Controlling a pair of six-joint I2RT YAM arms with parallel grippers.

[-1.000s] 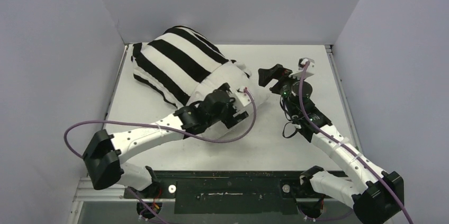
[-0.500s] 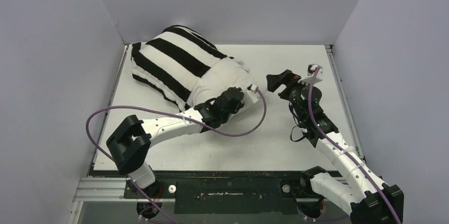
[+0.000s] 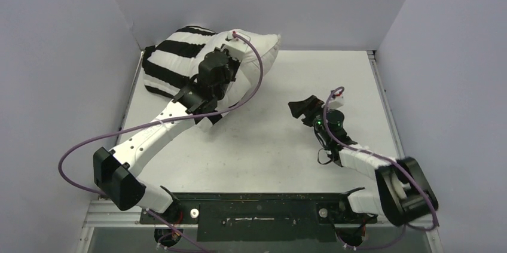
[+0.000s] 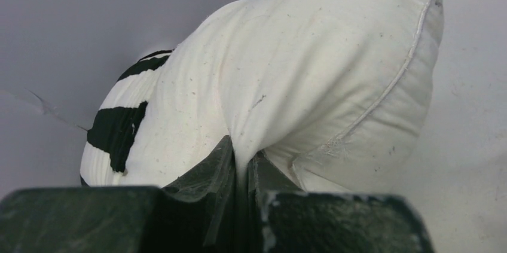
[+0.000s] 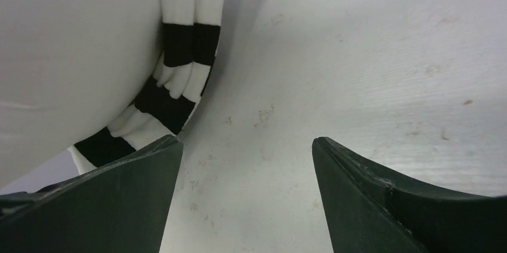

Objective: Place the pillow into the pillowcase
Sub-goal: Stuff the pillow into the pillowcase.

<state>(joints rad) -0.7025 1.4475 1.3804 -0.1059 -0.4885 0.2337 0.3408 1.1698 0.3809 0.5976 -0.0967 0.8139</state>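
Moved since a second ago: left arm, swung from the middle of the table (image 3: 281, 145) to its far-left corner, carrying the pillow's bare end up and back; right arm, lowered almost straight down.

1. Pillow (image 3: 260, 49) (image 4: 311, 73). Off-white, plump. Far-left corner of the table. One end sits inside the sleeve, the other is bare and raised. Judged about half covered.

2. Pillowcase (image 3: 170, 61) (image 5: 179, 43). Black-and-white stripes, bunched round the pillow's lower end at the table's far-left. Its rumpled mouth edge lies on the table, seen in the right wrist view.

3. Left gripper (image 4: 242, 166). Jaws pressed together on a pinched fold of the pillow's white cloth, beside the piped seam. Judged purpose: to hold the bare end high so the filling settles down into the sleeve.

4. Right gripper (image 3: 302, 108) (image 5: 245, 145). Fingers spread, nothing between them. Low over the table's right-of-centre, facing the striped mouth edge, near it but apart. Judged purpose: placed to catch that hem and draw it along the pillow while the other arm holds.
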